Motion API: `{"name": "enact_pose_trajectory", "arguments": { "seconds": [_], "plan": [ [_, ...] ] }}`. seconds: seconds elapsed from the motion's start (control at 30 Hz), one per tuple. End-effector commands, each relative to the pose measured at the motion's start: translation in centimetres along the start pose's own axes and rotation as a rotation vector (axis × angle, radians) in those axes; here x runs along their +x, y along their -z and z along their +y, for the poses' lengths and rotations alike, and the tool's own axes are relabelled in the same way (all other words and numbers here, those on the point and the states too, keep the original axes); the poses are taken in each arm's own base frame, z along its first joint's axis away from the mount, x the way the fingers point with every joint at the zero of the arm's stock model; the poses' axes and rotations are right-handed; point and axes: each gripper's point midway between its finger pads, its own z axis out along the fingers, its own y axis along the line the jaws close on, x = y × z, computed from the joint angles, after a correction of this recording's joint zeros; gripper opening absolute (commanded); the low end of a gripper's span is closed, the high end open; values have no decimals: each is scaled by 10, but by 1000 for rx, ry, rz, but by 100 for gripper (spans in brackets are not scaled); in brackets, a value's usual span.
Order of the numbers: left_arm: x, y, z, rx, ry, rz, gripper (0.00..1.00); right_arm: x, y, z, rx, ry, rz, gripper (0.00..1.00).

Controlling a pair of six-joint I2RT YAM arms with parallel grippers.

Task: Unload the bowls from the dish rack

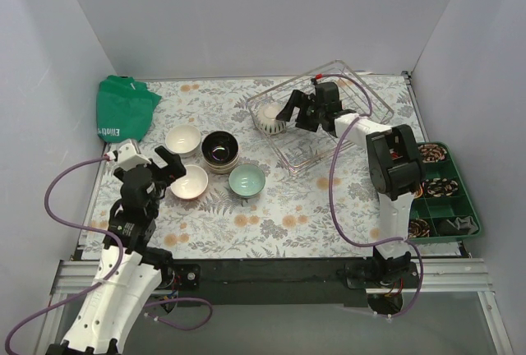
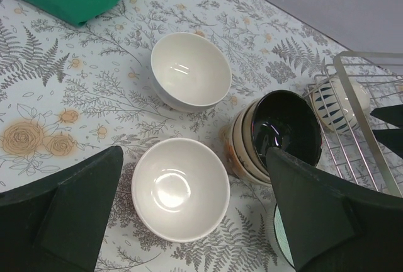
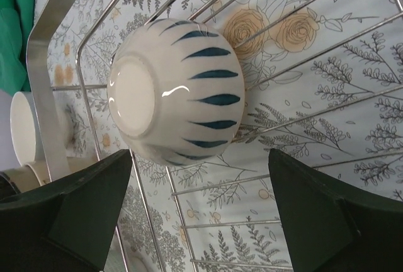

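Only bowl I can see in the dish rack [image 1: 308, 154] is a blue-striped bowl [image 3: 179, 89], upside down at the rack's left end. Right pincer [image 3: 198, 158] is spread wide right by it, holding nothing. Imo grab the rim w/ one finger inside, not the round belly, and lift clear of the wires b4 swinging out. Left pincer [image 2: 194, 152] is also spread, above a cream bowl [image 2: 181, 189] on the bench [image 1: 288, 225] left of the rack.
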Motion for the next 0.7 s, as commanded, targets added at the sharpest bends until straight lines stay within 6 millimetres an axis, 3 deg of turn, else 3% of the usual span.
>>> {"name": "enact_pose_trajectory", "arguments": {
  "seconds": [0.0, 0.4, 0.67],
  "plan": [
    [-7, 2, 2, -1, -14, -45, 98, -35, -8, 24, -68, 5, -92, 96],
    [-9, 6, 0, 19, -14, -60, 98, -34, -28, 18, -83, -4, -79, 91],
    [-10, 8, -2, 32, -13, -64, 98, -14, -43, 9, -110, -45, -12, 90]
  ]
}}
